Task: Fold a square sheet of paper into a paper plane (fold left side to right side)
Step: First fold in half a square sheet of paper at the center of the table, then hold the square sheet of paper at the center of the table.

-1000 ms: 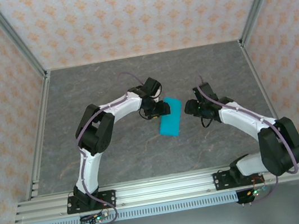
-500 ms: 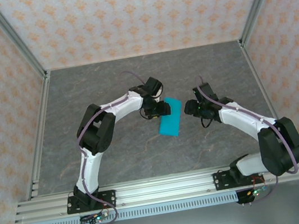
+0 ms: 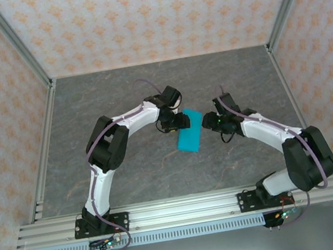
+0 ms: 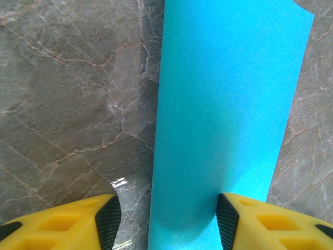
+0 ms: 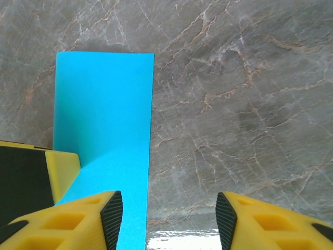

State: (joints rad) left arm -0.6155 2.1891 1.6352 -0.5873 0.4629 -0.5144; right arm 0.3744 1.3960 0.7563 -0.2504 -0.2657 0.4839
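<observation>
The thin cyan-blue paper sheet (image 3: 190, 131), a narrow folded strip, lay flat mid-table; with the left gripper (image 4: 167, 224) and right gripper (image 5: 169, 221) gaping empty astride its far end, a sharp crease probably needed 1 gripper pinning while the other swept nearward.

The left gripper (image 3: 181, 121) and right gripper (image 3: 211, 121) crowd the far end of the folded square sheet of paper (image 3: 189, 133), a narrow gap between them. Bare worktop (image 3: 117, 94) lies open beyond, on both sides and toward its near edge; walls (image 3: 150, 20) enclose three sides.
</observation>
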